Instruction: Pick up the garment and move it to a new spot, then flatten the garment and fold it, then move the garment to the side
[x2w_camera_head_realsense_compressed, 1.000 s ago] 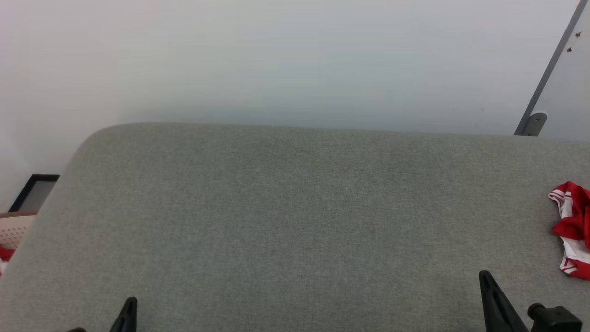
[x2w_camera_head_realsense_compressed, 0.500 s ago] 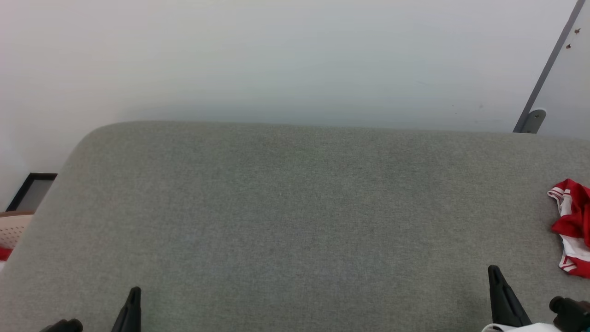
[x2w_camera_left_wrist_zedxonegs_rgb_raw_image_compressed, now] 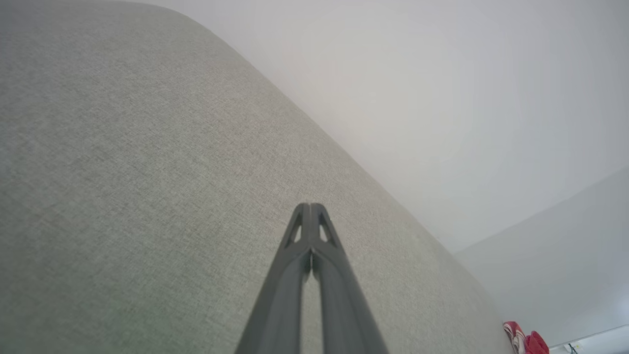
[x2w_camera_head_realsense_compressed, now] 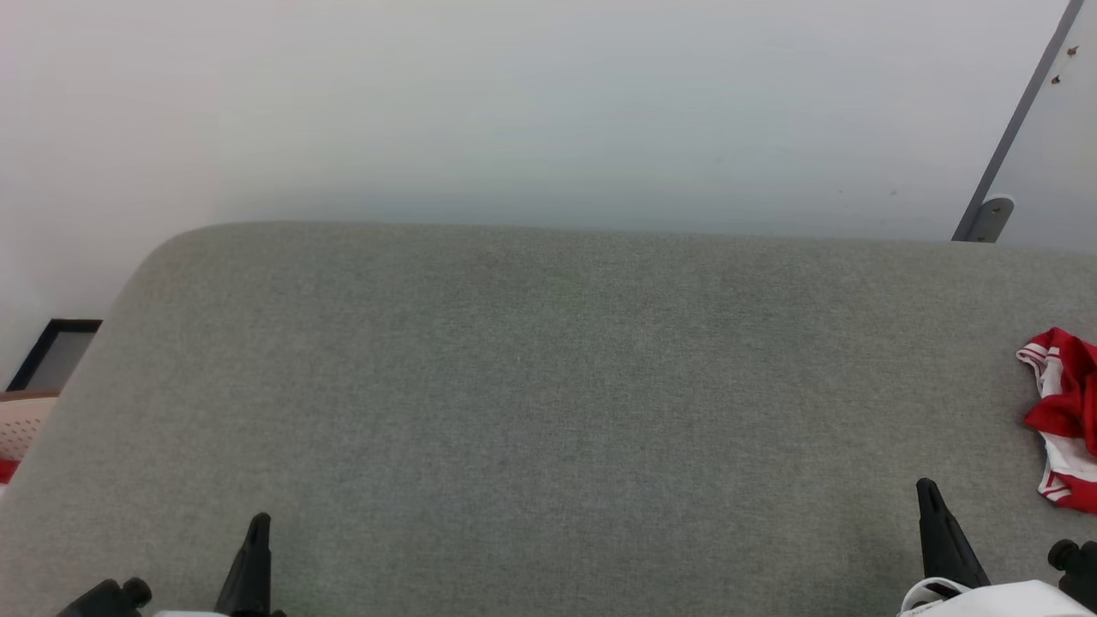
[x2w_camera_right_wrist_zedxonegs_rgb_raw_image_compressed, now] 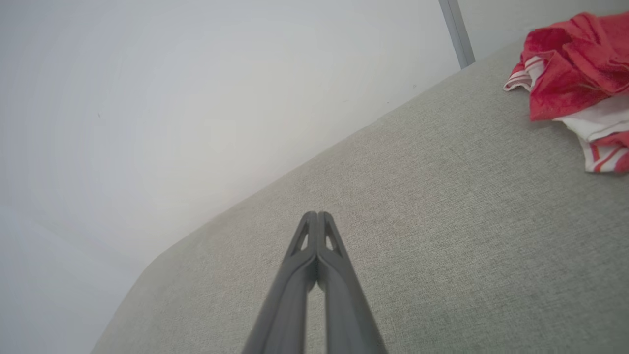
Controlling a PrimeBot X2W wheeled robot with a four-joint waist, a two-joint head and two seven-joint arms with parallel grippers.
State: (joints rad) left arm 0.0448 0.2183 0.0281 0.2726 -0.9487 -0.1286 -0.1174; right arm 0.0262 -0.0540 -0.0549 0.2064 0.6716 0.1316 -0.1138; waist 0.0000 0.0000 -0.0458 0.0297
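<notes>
The garment (x2w_camera_head_realsense_compressed: 1065,420), red with white parts and striped trim, lies crumpled at the right edge of the grey fabric surface (x2w_camera_head_realsense_compressed: 548,403), partly cut off by the frame. It also appears at the upper right in the right wrist view, garment (x2w_camera_right_wrist_zedxonegs_rgb_raw_image_compressed: 575,73), and tiny at the lower right in the left wrist view, garment (x2w_camera_left_wrist_zedxonegs_rgb_raw_image_compressed: 526,340). My right gripper (x2w_camera_head_realsense_compressed: 927,493) is shut, low and to the left of the garment, holding nothing; its tips meet in its own view, right gripper (x2w_camera_right_wrist_zedxonegs_rgb_raw_image_compressed: 315,216). My left gripper (x2w_camera_head_realsense_compressed: 259,524) is shut and holds nothing at the lower left, left gripper (x2w_camera_left_wrist_zedxonegs_rgb_raw_image_compressed: 309,207).
A pale wall (x2w_camera_head_realsense_compressed: 548,111) rises behind the surface. A grey metal post (x2w_camera_head_realsense_compressed: 1011,128) with a bracket stands at the far right. Off the left edge are a dark frame (x2w_camera_head_realsense_compressed: 56,351) and a pale perforated basket (x2w_camera_head_realsense_compressed: 21,424) with something red in it.
Both grippers have risen a little further into the head view, with more of the arms showing at the bottom. The whole view has shifted slightly. The garment lies as before.
</notes>
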